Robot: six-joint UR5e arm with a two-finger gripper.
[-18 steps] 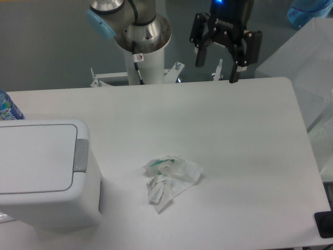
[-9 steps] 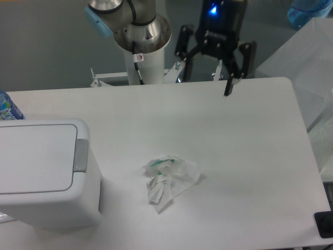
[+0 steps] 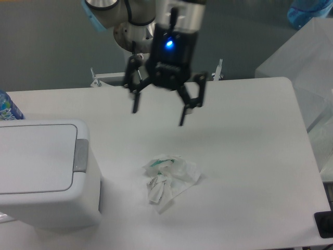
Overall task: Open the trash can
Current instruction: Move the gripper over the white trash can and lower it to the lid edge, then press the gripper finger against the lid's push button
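Note:
The trash can is a large boxy white bin at the table's front left. Its flat white lid lies shut, with a small grey push tab on its right edge. My gripper hangs open and empty above the middle of the table, to the right of the bin and well above it. Its fingers point down, spread wide. A blue light glows on its body.
A crumpled white-green wrapper lies on the table below the gripper, right of the bin. A blue bottle stands behind the bin at the left edge. Clear plastic sheeting is at the right. A dark object sits at the front right corner.
The gripper has moved from the table's far right edge leftward and forward, toward the bin, staying open. The bin and wrapper have not moved.

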